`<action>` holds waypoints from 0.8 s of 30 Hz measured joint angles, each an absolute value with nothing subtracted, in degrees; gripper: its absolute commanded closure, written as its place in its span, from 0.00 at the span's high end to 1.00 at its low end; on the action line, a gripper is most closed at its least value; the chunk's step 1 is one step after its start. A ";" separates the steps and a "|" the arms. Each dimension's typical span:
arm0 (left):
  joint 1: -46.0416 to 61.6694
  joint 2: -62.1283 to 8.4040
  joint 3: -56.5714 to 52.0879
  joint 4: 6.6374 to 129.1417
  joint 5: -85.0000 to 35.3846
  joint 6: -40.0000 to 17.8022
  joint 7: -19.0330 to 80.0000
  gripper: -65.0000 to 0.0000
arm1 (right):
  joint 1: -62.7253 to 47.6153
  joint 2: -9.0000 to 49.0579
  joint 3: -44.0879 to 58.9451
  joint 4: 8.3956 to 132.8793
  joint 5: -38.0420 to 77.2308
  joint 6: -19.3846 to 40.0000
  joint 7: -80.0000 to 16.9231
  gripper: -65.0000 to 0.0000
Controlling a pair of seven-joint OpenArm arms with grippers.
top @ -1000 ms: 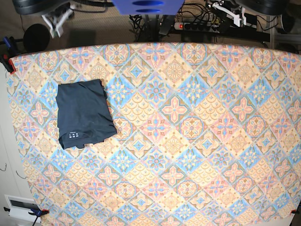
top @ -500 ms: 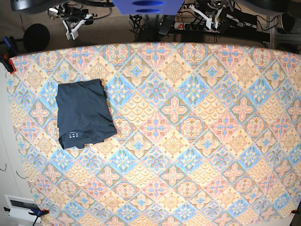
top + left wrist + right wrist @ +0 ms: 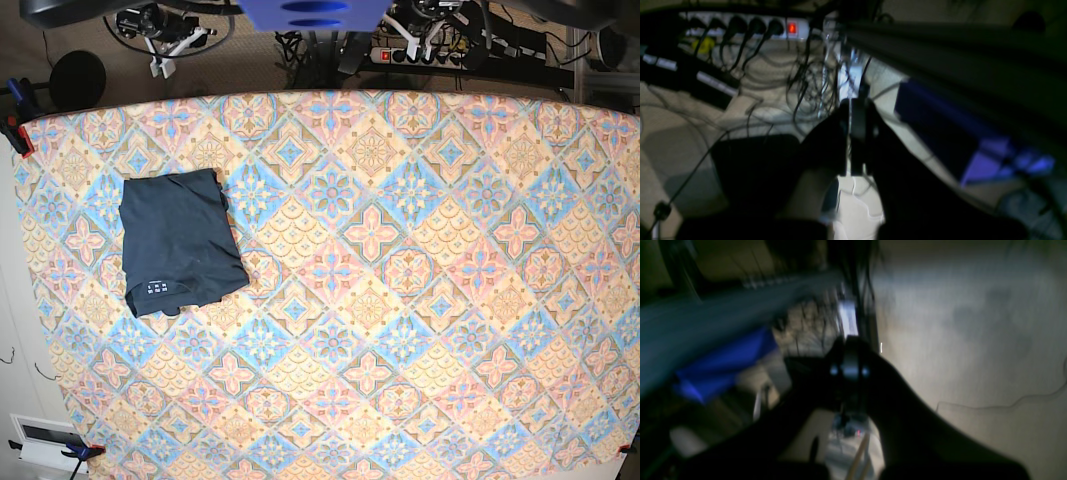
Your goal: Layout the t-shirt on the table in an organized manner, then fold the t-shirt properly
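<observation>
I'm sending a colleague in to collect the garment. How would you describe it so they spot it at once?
Look at the large table covered in a pink, blue and yellow diamond-patterned cloth. Near its left edge in the base view lies the t-shirt, folded into a compact rectangle. It is plain dark navy with a small white printed label, the only solid-coloured thing on the patterned cloth.

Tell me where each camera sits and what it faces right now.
Base: overhead, looking down on the table and the folded t-shirt; both arms at the top edge.
Left wrist: behind the shut left gripper, facing the floor, cables and a power strip.
Right wrist: behind the shut right gripper, facing the floor.
Shared: both wrist views show the blue part.
</observation>
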State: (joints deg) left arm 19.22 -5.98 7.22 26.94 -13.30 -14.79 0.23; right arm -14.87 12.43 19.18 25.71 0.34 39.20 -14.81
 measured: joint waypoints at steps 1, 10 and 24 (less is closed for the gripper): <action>18.59 -5.54 7.11 25.71 -13.47 -14.79 -0.58 0.00 | -14.55 12.36 19.18 25.02 0.36 39.20 -14.90 0.00; 13.61 -3.81 6.79 19.42 -13.47 -14.79 -2.85 0.00 | -10.85 12.21 4.71 24.95 1.45 35.31 -10.90 0.00; 12.56 -1.43 7.05 19.44 -13.43 -14.79 -2.87 0.00 | -11.53 5.39 3.49 14.11 1.26 25.56 -12.01 0.00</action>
State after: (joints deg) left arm 12.56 -1.43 7.05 19.44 -13.43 -14.79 -2.87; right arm -11.53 5.39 3.49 14.11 1.26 25.56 -12.01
